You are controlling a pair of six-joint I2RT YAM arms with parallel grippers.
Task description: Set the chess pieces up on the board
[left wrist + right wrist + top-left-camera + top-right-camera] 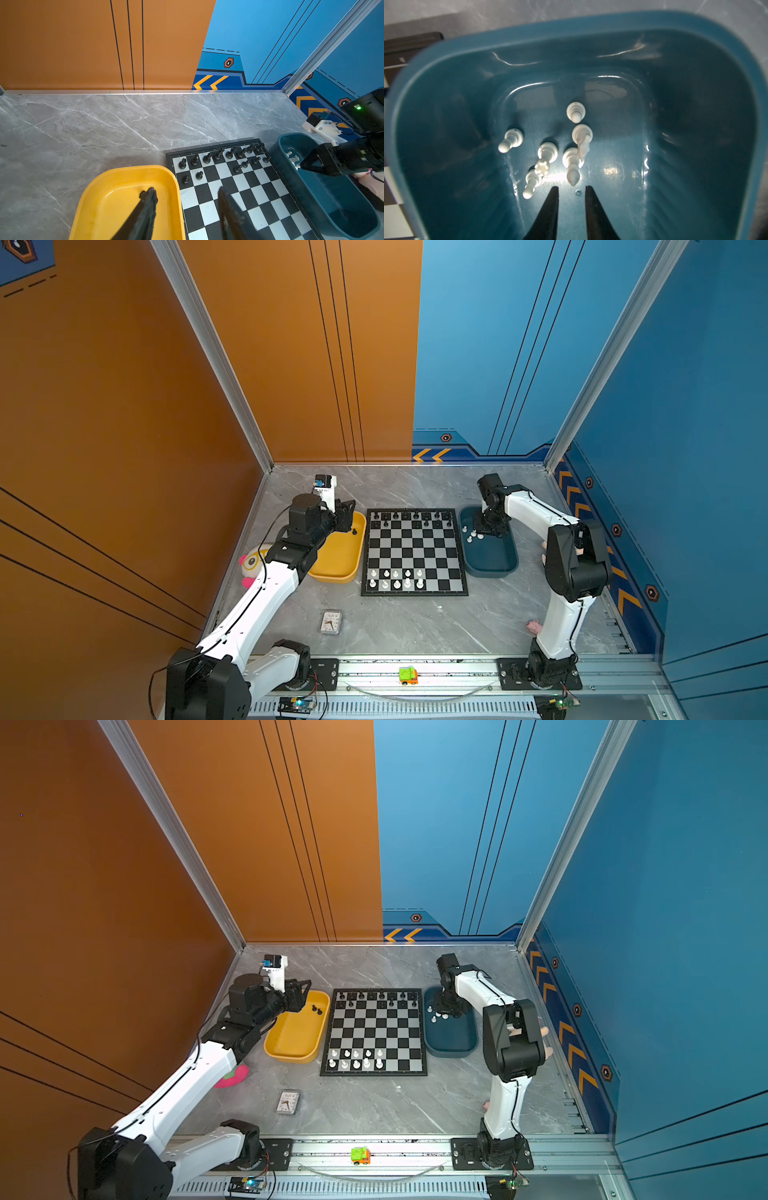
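While trays (pixel 338 558) flank the board (pixel 415 549), mid-rows lie open.

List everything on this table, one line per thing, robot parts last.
board: one, black and silver-grey, table centre
yellow tray: one, left of the board
teal tray: one, right of the board
black chess pieces: fourteen on the board's two far rows; two in the yellow tray
white chess pieces: ten on the board's two near rows; six in the teal tray
clock: one, small, white face, near left of the table
plush toy: one, yellow and pink, under the left arm
pink pig: one, beside the right arm
toy car: one, green and orange, on the front rail
left gripper: open, over the yellow tray's edge
right gripper: narrowly open, empty, inside the teal tray
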